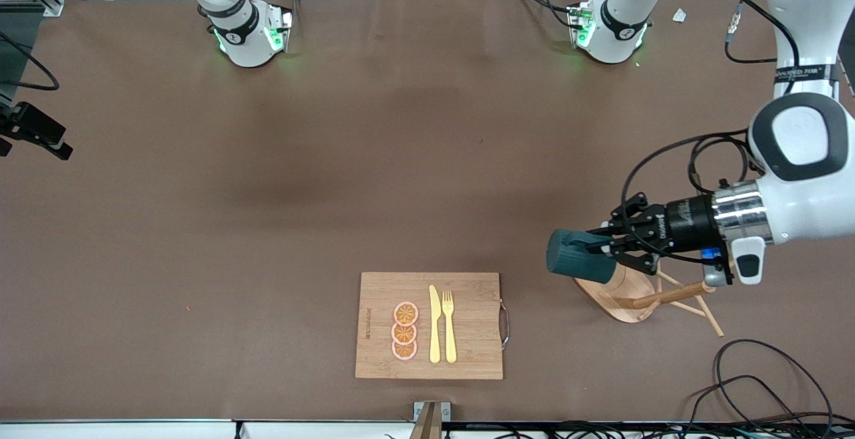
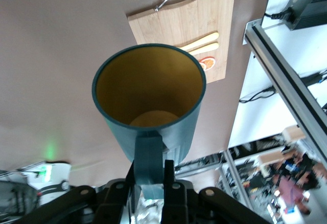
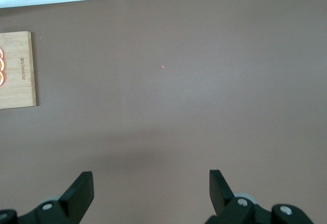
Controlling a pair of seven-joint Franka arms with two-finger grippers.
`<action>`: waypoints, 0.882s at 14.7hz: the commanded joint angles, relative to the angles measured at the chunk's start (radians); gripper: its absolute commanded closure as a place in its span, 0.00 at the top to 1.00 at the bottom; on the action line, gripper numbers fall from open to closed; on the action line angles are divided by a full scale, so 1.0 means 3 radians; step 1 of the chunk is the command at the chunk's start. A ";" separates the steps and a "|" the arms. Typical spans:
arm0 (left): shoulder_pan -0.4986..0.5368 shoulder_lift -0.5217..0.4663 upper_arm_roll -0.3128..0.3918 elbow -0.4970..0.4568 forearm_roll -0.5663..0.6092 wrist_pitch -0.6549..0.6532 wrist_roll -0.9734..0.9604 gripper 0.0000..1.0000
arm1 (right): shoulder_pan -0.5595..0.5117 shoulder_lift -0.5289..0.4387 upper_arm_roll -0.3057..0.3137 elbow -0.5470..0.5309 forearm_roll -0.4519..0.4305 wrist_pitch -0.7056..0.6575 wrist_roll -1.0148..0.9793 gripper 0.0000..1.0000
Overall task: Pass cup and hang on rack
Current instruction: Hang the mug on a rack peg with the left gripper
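My left gripper [image 1: 604, 246] is shut on the loop handle of the dark teal cup [image 1: 578, 258] and holds it on its side in the air, over the oval base of the wooden rack [image 1: 624, 295]. The cup's mouth points back toward my left arm. In the left wrist view the cup [image 2: 150, 106] shows its yellowish-tan interior, with its handle [image 2: 148, 157] clamped between my left gripper's [image 2: 150, 180] fingers. The rack's post and thin pegs [image 1: 695, 302] show beside the gripper. My right gripper [image 3: 150, 183] is open and empty above bare table; its fingers show at the left edge of the front view.
A bamboo cutting board [image 1: 467, 292] with a metal handle lies near the front camera, carrying orange slices [image 1: 405, 331], a yellow knife [image 1: 435, 325] and fork [image 1: 449, 325]. It also shows in the left wrist view [image 2: 173, 22] and the right wrist view [image 3: 18, 75]. Black cables [image 1: 768, 379] lie near the rack.
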 commanded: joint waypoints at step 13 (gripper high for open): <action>0.0630 0.0309 -0.0021 0.0018 -0.0180 -0.0434 0.0965 0.00 | -0.0078 -0.0052 0.0049 -0.0048 -0.0012 -0.0023 -0.0046 1.00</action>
